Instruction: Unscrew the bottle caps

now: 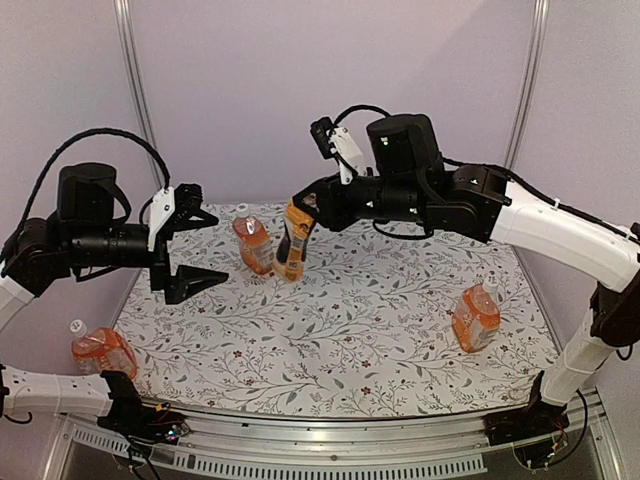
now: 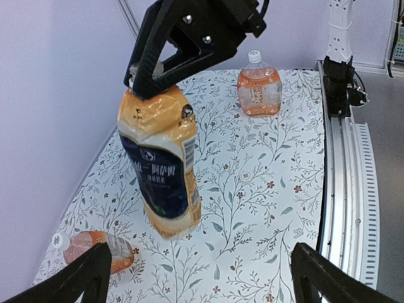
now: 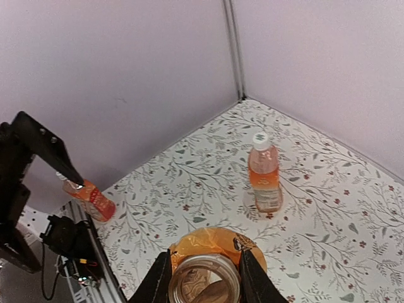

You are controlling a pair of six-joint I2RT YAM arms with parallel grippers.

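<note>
**Near-edge bottle lies untouched; tall bottle is being carried away by the right arm**

Top view: closest to the lens, beside the left arm's base, the near-edge bottle rests at the left border of the table, its white cap on. Further in, the right end effector is clenched on the neck of the tall bottle. That bottle leans, and its base is clear of the table. The left end effector hangs just to its left, released, with its fingers spread wide. I judge that the right arm is carrying the bottle away from the open left end effector. A back bottle is just beside the tall one. A right-side bottle stands well apart.

Left wrist view: the left arm's own fingers frame the bottom corners with nothing between them, facing the tall bottle's label. The black right end effector covers the bottle's top, so any cap there is hidden. The back bottle appears to stand upright near the wall, capped. The right-side bottle is upright and capped.

Right wrist view: looking down between the pinching fingers, the tall bottle's mouth reads as a clear ring with no white cap showing. The view is too close to be sure of that. The three squat bottles all show their caps, so most of the task seems undone.
</note>
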